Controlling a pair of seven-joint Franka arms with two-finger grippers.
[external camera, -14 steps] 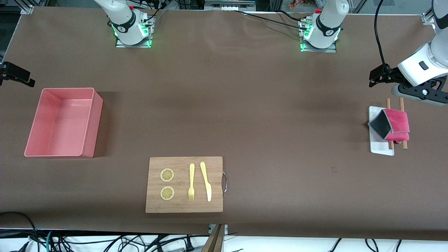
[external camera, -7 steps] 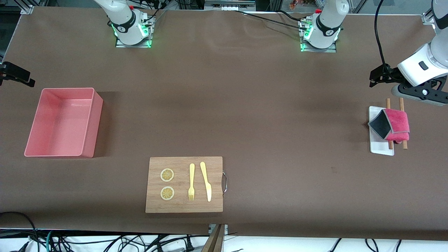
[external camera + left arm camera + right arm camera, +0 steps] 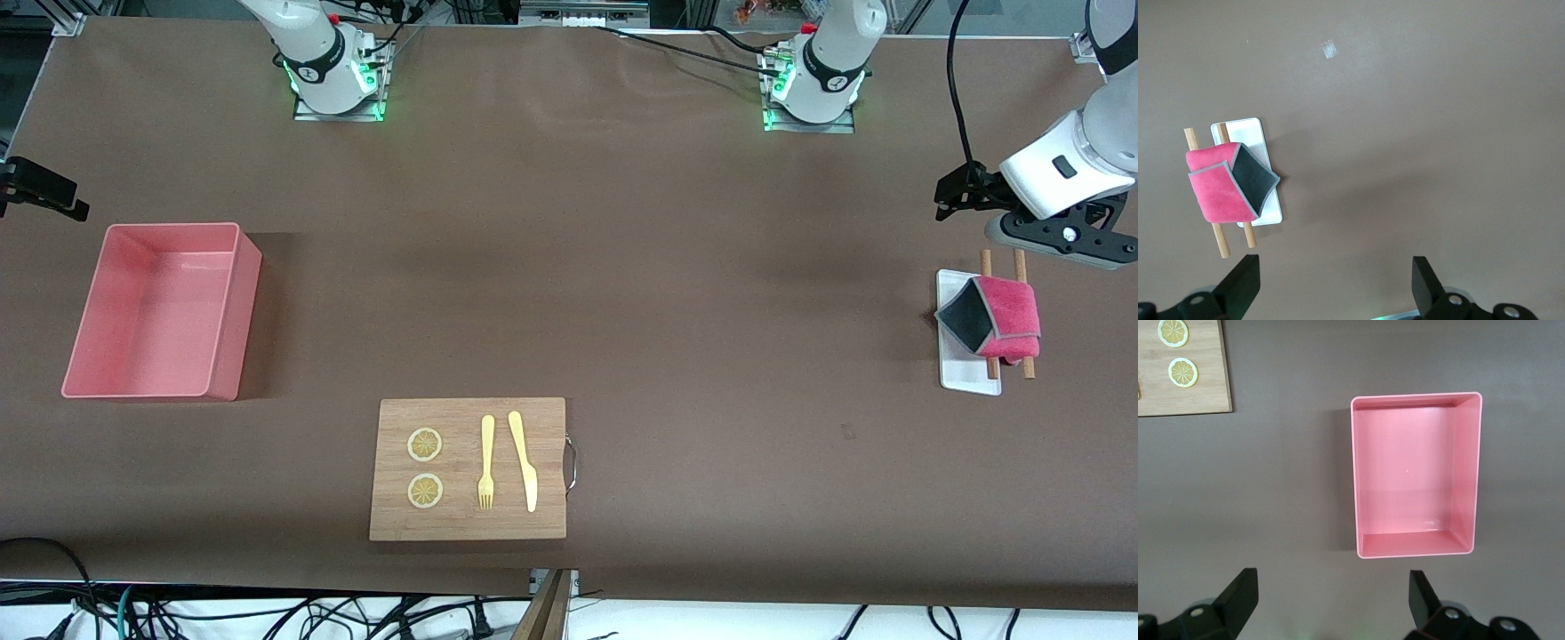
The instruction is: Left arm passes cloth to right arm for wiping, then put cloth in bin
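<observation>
Left gripper (image 3: 1335,283), jaws spread and empty, hovers near the left arm's table edge; it should descend squarely over the cloth (image 3: 994,317) draped on two wooden rods (image 3: 989,311). Right gripper (image 3: 1331,600), likewise spread, waits above the bin (image 3: 1416,475).

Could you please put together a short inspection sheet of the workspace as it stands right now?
Surface: brown table, flat, no spills seen.
Job's things: cloth folded, draped over two wooden sticks that lie across a small white tray at the left arm's end; bin empty at the right arm's end.
Clutter: wooden board with two lemon slices, fork and knife, nearer the front camera.
Grippers: left gripper open, in the air near the cloth; right gripper open, in the air near the bin.
Cables: black cable hanging to the left arm's wrist.
Surroundings: loose cables below the table edge.
</observation>
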